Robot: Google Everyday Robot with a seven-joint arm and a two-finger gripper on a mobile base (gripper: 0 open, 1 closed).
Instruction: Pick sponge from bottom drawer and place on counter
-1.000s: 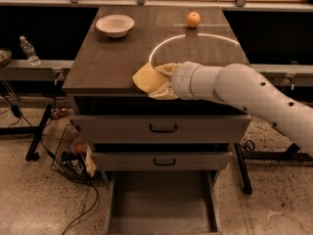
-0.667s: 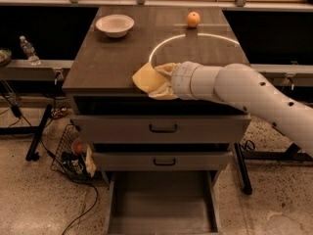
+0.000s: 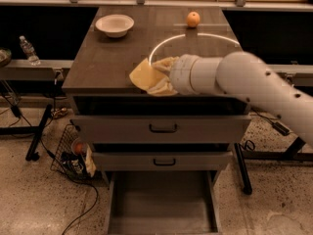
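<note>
- The pincer (image 3: 154, 77) is clenching around the sponge (image 3: 141, 75), which is sticking out from its tip right at the front lip of the surface (image 3: 110, 58).
- From where I'm standing, I can't tell whether the sponge is resting on the surface or hanging just above it.
- Far below the pincer, the bottom drawer (image 3: 161, 207) is standing pulled out with nothing lying on its floor, so I'd say the gripping part is done and the lifting is in hand.
- Next it is going to need to lift the sponge off the surface and carry it back toward the bowl.
- The lip is the worry: part of the sponge is overhanging it, so a release here may be risking a drop. Nudging farther in looks wiser.
- Beyond the pincer there is plenty of bare surface; the bowl (image 3: 115, 24) and the orange (image 3: 193, 19) are sitting well apart at the far side.
</note>
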